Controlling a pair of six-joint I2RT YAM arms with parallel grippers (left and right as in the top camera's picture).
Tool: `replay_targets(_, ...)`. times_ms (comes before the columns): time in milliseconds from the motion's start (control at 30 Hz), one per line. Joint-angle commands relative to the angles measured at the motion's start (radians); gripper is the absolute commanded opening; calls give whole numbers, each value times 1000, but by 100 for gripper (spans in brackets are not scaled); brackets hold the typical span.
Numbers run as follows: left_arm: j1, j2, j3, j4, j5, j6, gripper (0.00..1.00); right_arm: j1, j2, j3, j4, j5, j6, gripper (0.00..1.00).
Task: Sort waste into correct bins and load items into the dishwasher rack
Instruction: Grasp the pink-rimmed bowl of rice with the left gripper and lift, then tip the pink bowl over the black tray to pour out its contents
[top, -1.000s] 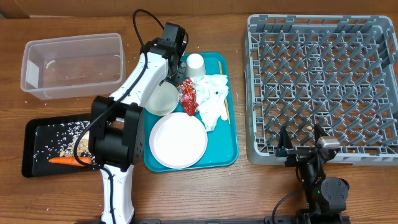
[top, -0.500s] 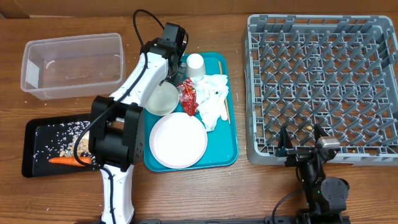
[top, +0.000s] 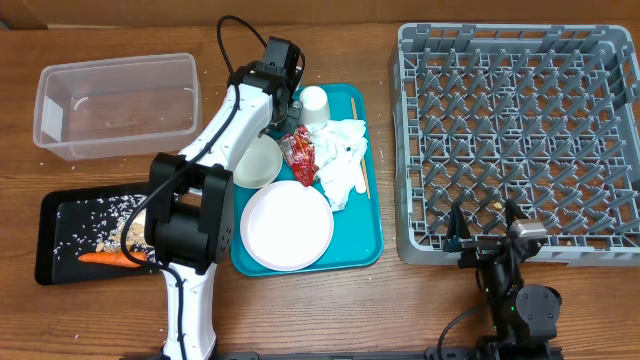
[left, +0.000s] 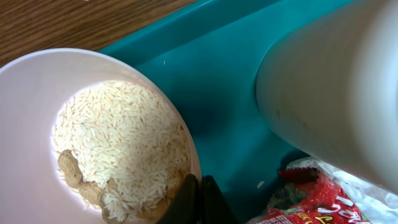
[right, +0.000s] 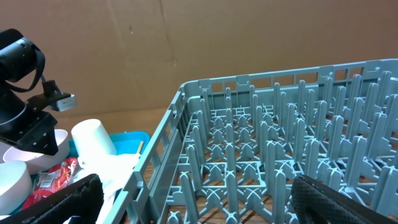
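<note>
1. Small white round bowl (left: 28, 99): it sits at the far left corner of the teal plastic tray (left: 211, 93) and holds pale rice grains (left: 118, 143) and a few peanuts in the shell (left: 69, 168).
2. Left gripper (left: 199, 200): the fingers are clamped together on the bowl's rim, one inside and one outside.
3. Adjacent items: a small white cup (left: 336, 87) stands just beside the bowl, with the crinkled red wrapper (left: 311, 202) near the gripper.
4. Rest of the tray: a second small white bowl (top: 258, 160), a large round white plate (top: 287, 226), crumpled white paper napkins (top: 345, 150) and a thin wooden stick (top: 354, 110).
5. Bins: the shallow black rectangular tray (top: 55, 250) holds an orange carrot (top: 105, 258) and scattered grains. The clear rectangular plastic tub (top: 115, 62) lies behind it.
6. Large grey pegged dishwasher rack (top: 405, 150): it stands right of the teal tray.
7. Right gripper (top: 485, 232): the fingers are spread wide and grasp nothing, at the rack's near edge.
</note>
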Motion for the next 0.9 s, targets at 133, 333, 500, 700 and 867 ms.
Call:
replay_targets(133,5,7,113,-69,1,-8,4,3,-9,-10,6,3,-3,100)
replay_targets(333,-10,-31,256,-182,1,-16,4,3,-9,-10,6,3,-3,100)
replay_targets(500,-34,-71,401,-318,1,-80,4,3,-9,-10,6,3,-3,100)
replay_targets(700,-32,-187,504,-536,-4,-279,4,3,-9,-10,6,3,-3,100)
replay_targets(867,34,-310,504,-657,-21,-403,4,3,-9,-10,6,3,-3,100)
